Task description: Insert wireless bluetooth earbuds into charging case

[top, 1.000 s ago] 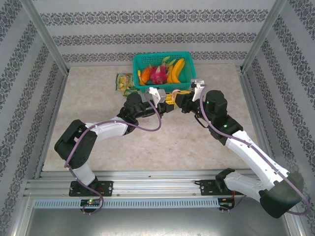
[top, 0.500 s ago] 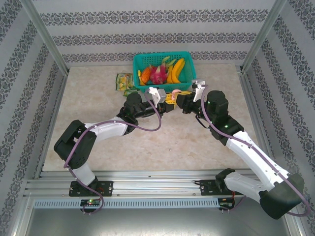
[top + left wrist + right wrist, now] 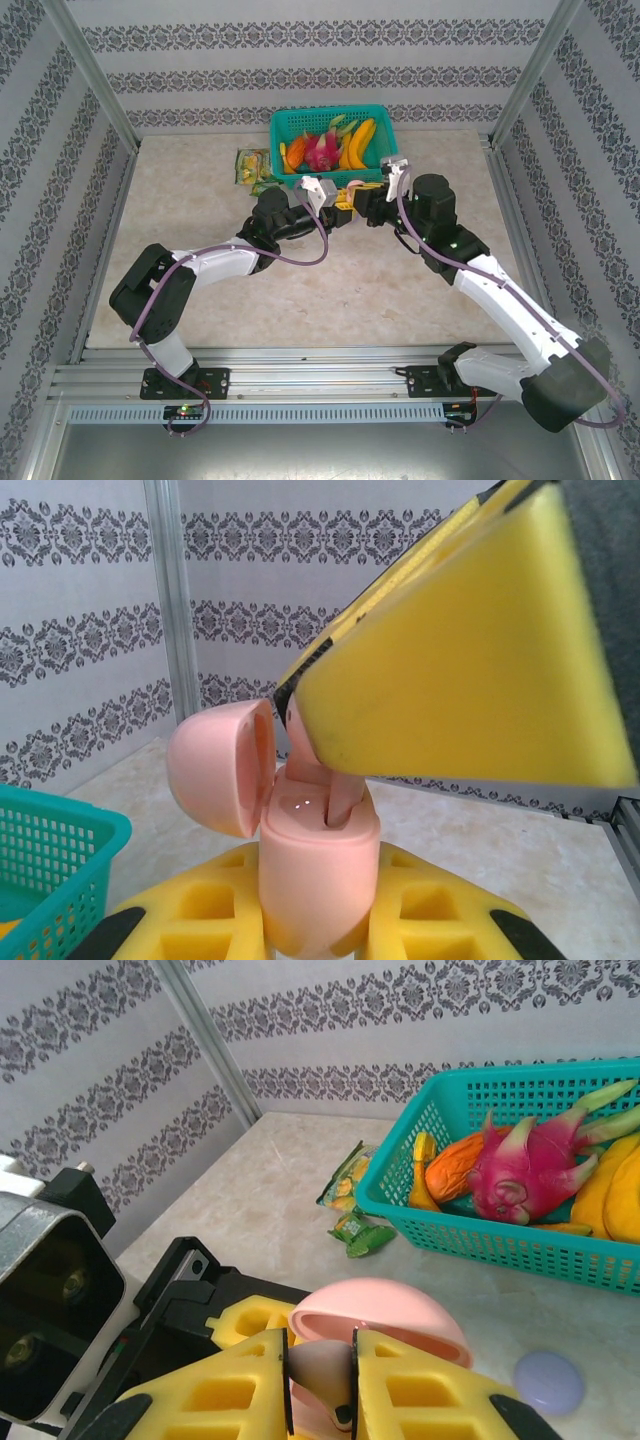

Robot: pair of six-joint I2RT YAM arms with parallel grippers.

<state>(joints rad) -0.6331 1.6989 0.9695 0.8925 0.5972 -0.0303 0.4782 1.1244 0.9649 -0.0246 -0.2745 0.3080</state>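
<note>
Near side of the teal basket (image 3: 470,1235): we've got both arms meeting nose to nose over the table (image 3: 250,1200), just in front of the basket's front wall.
Left gripper (image 3: 320,935): jaws closed hard on the pink charging case (image 3: 320,870), clamping its lower body between the yellow pads and holding it upright.
Lid (image 3: 222,768): swung open and tipped toward the basket side, so the top of the case is exposed.
Right gripper (image 3: 320,1388): fingers pinched nearly together on a pale pink earbud (image 3: 317,1362), and nothing else in that hold.
Earbud: right at the mouth of the case, on the side away from the basket. Its stem looks partly down a well, though we can't tell whether it has bottomed out.
Step in hand: we read this as the seating itself, with the bud lined up and going in while the other arm plays vice.
Next move: we'd call for a short, straight push along the well, with the left grip staying firm. Then the right fingers should part gently and draw off without dragging the bud back out.
Watch for: the open lid sits close beside the right finger. A sideways nudge could fold it shut or tilt the case in the pads.
Second well: hidden under the right finger, so we can't say if it's filled.
Lilac disc (image 3: 548,1381): flat on the table just in front of the basket, apart from both grippers.
</note>
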